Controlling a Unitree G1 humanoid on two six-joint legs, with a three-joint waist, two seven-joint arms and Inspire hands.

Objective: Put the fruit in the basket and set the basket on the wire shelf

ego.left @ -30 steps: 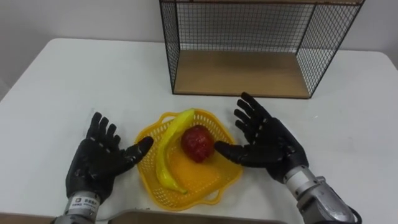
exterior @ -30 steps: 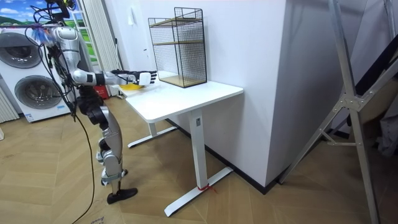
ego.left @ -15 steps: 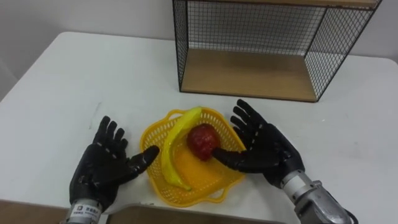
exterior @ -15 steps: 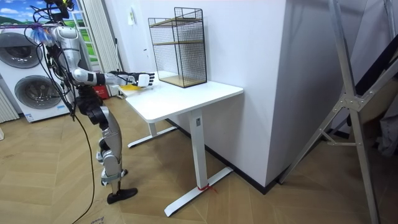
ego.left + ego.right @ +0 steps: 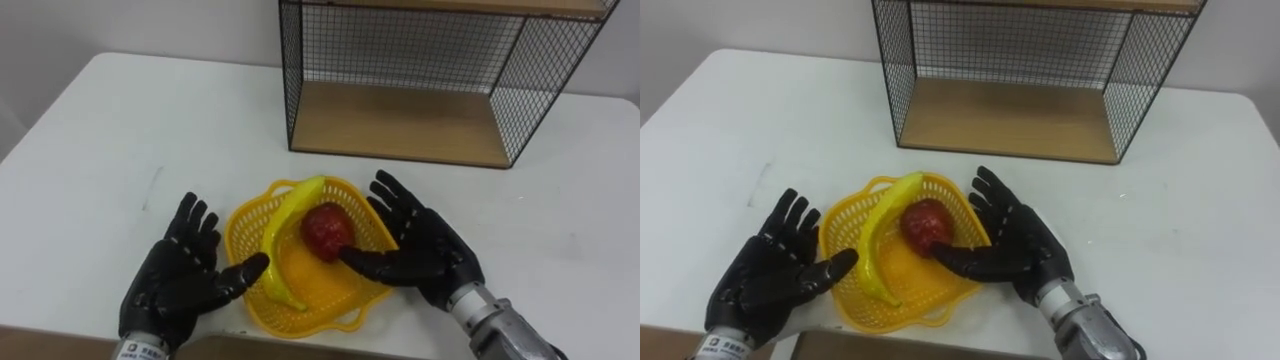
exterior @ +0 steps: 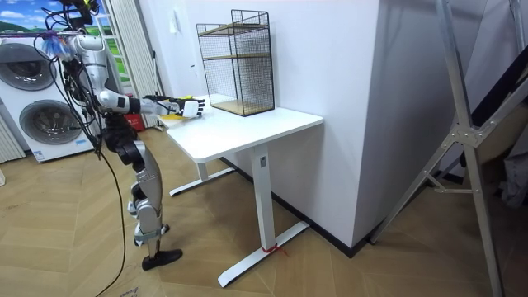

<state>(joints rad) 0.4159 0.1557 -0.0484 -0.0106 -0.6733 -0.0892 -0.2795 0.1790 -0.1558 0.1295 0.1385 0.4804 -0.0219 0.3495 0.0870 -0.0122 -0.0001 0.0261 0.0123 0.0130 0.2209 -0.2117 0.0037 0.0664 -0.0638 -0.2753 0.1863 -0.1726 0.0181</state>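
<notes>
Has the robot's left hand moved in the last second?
Yes. The left hand has slid to the right, closer to the yellow basket, which stays put in front of the wire shelf. Its fingers are open.

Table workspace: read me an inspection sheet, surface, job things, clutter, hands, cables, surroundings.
Surface: white table, carrying the basket and the wire shelf behind it.
Job's things: banana and red fruit lie in the basket; basket not yet shelved.
Clutter: nothing seen.
Hands: left hand and right hand open, flanking the basket.
Cables: nothing seen on the table.
Surroundings: washing machines behind the robot.
</notes>
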